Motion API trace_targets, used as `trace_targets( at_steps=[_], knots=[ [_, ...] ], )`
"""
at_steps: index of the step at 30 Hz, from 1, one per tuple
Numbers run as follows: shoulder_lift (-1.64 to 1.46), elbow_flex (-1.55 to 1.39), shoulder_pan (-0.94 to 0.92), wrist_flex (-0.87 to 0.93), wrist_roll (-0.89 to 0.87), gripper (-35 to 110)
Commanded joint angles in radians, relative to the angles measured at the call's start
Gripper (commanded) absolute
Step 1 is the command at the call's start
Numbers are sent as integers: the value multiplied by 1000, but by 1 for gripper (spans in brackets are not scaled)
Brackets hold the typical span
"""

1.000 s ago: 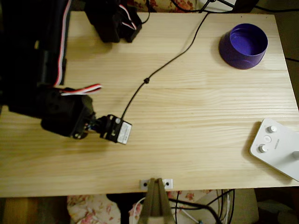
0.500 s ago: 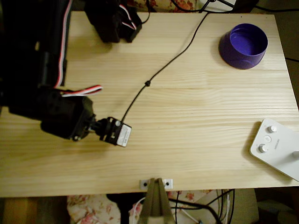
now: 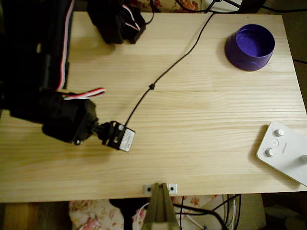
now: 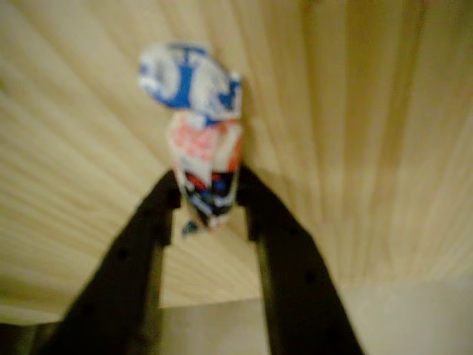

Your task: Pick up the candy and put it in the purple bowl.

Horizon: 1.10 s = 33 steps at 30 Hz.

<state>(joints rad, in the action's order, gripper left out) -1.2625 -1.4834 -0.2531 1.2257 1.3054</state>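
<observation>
Close-up, wrist view: gripper (image 4: 208, 198) narrowed onto the candy (image 4: 201, 166), both fingertips pressing its wrapper, just above the wooden table (image 4: 369, 133). Overhead view: purple bowl (image 3: 250, 47) well apart, far right corner.

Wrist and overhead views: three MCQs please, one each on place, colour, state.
1. In the overhead view, the bowl sits at the table's:
A top right
B bottom left
C centre

2. The device at the right edge is:
A white
B purple
C red

3. In the wrist view, the candy is:
A inside the bowl
B between the fingers
C far from the gripper

A: it stands near the top-right corner.
A: white body with round knobs.
B: both dark fingers flank its wrapper.
</observation>
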Motion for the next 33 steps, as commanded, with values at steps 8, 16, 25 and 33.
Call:
trace_targets(
  at_steps=[8, 16, 25, 33],
  knots=[
    [-67, 129, -9, 152, -17, 8],
    [-100, 227, 34, 351, -64, 8],
    [-225, 215, 95, 492, -126, 8],
    [-391, 172, 189, 569, -255, 8]
  ],
)
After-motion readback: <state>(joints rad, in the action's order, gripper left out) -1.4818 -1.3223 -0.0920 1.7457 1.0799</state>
